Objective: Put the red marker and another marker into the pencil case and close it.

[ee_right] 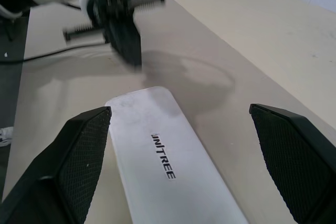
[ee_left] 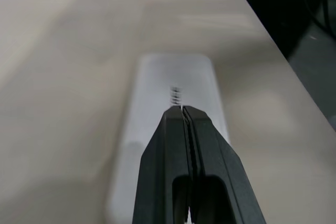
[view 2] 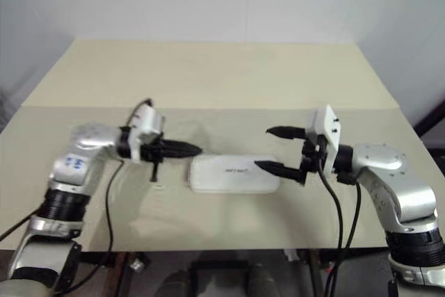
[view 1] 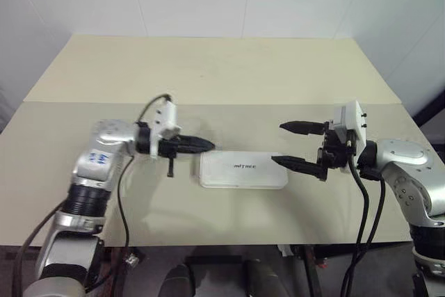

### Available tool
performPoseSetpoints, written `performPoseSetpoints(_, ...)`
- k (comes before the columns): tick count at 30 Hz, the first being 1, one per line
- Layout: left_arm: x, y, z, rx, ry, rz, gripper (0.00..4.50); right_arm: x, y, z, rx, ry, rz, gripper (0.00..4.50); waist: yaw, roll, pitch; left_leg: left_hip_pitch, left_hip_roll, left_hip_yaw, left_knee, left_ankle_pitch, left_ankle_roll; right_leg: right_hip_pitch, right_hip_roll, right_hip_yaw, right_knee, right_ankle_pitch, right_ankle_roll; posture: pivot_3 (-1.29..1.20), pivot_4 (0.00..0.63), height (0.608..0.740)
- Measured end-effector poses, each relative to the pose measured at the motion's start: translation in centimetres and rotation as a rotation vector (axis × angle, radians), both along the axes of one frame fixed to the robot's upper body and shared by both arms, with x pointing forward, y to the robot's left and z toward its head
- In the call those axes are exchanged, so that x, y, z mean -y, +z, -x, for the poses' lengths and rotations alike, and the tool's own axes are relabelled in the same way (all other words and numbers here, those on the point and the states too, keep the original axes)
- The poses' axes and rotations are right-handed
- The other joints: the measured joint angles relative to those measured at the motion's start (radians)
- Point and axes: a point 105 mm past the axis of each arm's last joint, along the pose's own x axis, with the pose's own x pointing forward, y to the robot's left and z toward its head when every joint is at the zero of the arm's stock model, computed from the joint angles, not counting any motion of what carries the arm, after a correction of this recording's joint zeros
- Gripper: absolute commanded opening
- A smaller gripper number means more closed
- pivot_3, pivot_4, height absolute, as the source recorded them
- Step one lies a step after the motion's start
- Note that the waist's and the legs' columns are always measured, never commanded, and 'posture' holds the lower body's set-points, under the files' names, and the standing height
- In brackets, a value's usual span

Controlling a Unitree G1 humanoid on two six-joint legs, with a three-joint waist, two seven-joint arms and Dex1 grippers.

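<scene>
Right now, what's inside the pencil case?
Can't tell: the pencil case lies closed on the table, lid down, "unitree" lettering up. Its contents are covered.

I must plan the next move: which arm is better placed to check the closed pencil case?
Probably the right: the right gripper is open at one end of the pencil case, while the left gripper is shut.

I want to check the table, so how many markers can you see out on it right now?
0. No marker lies loose on the table. The white pencil case sits shut between the two grippers, so any markers may be hidden inside it.
</scene>
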Motion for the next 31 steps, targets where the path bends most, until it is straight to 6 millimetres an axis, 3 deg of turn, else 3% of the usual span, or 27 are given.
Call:
performPoseSetpoints(3, -2.4, 1.9, 0.2, 0.016, 0.051, 0.038, 0.65, 0.5, -0.3, -0.2, 0.002, 0.004, 0.027, 4.5, 0.001, 0.0, 0.0, 0.0, 0.0, 0.0, 0.0, 0.0, 0.0, 0.0, 0.0, 0.0, -0.001, 0.0, 0.0, 0.0, 0.15, 0.74)
performPoseSetpoints(6, -4.0, 2.9, 0.8, 0.045, 0.103, 0.046, 1.58, 1.0, -0.7, 0.1, -0.002, 0.028, 0.074, 4.5, 0.002, 0.0, 0.0, 0.0, 0.0, 0.0, -0.001, 0.0, 0.0, 0.0, 0.0, 0.0, -0.001, 0.0, 0.0, 0.0, 0.15, 0.74)
performPoseSetpoints(15, -7.0, 0.2, 2.0, -0.018, 0.229, 0.019, 4.47, 3.9, -2.3, -1.5, -0.013, -0.062, 0.124, 4.5, 0.001, 0.0, 0.0, 0.0, 0.0, 0.0, 0.0, 0.0, 0.0, 0.0, 0.0, 0.0, -0.001, -0.001, -0.001, 0.0, 0.15, 0.74)
performPoseSetpoints(22, -7.0, 0.2, 1.7, 0.031, 0.268, 0.03, 4.47, 6.0, -0.9, -2.3, 0.024, -0.105, 0.166, 4.5, 0.001, 0.0, 0.0, 0.0, 0.0, 0.0, -0.001, 0.0, 0.0, 0.0, -0.001, 0.0, -0.001, -0.001, -0.002, 0.0, 0.15, 0.74)
performPoseSetpoints(31, -5.7, -0.9, 1.1, 0.049, 0.264, 0.023, 4.47, 5.5, -0.6, -2.0, 0.014, -0.058, 0.193, 4.5, -0.002, 0.0, 0.0, 0.0, 0.0, 0.001, -0.001, 0.0, 0.0, 0.0, -0.001, 0.0, -0.001, 0.0, -0.001, 0.0, 0.15, 0.74)
